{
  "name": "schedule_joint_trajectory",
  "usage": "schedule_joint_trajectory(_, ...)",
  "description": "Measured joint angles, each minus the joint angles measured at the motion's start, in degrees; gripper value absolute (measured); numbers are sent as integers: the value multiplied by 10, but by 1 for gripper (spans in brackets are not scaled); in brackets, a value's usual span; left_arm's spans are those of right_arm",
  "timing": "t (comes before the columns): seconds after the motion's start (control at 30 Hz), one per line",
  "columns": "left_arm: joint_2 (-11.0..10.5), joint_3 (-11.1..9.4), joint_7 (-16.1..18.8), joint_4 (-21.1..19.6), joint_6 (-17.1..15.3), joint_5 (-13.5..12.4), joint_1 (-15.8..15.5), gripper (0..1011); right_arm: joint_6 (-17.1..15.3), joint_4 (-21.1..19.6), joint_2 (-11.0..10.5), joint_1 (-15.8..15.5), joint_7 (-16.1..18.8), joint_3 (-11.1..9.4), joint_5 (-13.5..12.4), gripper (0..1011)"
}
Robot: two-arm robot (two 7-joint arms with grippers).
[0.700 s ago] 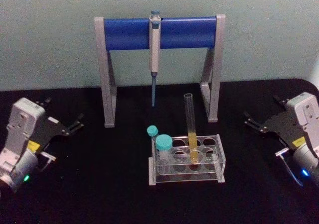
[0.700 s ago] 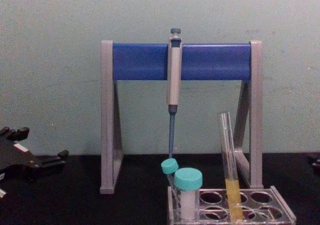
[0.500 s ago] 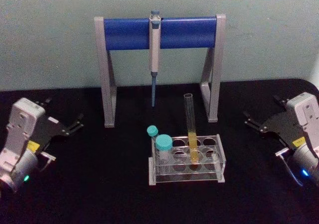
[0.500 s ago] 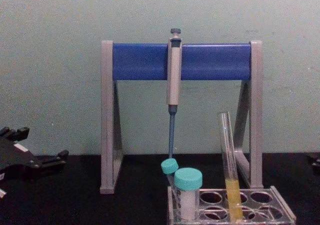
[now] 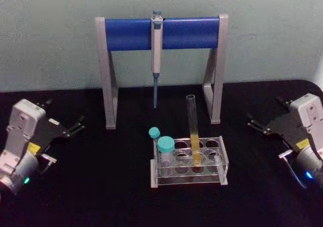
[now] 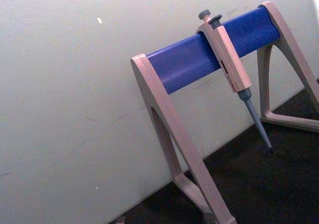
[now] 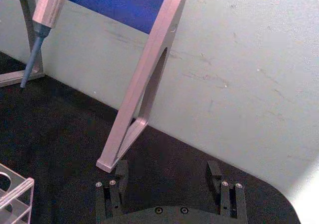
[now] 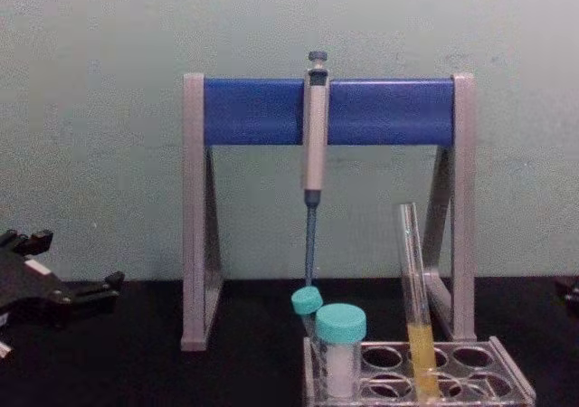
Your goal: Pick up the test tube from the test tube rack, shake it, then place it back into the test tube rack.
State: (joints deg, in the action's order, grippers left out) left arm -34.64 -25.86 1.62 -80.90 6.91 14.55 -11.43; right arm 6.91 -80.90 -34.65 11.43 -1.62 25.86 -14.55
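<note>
Black tabletop [image 5: 101, 186] was occupied by the clear plastic test tube rack [image 5: 187, 180], the slim glass test tube [image 5: 192, 121] seated inside; flanking the rack, left gripper [image 5: 64, 113] and right gripper [image 5: 265, 111] were spread apart.

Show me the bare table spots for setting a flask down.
Bare black table lies between the left end effector and the test tube rack, between the rack and the right end effector, and along the rack's near side. Crowded: behind the rack, under the pipette stand.

test tube [image 5: 193, 131]: yellow liquid | rack [image 5: 224, 161]: clear | caps [image 5: 165, 145]: teal | stand [image 5: 126, 34]: grey-blue | table [image 5: 101, 186]: black
</note>
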Motion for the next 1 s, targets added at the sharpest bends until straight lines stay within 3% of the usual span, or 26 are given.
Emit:
schedule_joint_trajectory(0.33,0,0,0,0,0,0,0,1001,0,0,0,0,0,0,0,1000)
schedule_joint_trajectory(0.67,0,0,0,0,0,0,0,1001,26,-26,-6,-20,15,-22,7,1000)
schedule_joint_trajectory(1.0,0,0,0,0,0,0,0,1001,56,-70,-27,-35,85,-31,-6,1000)
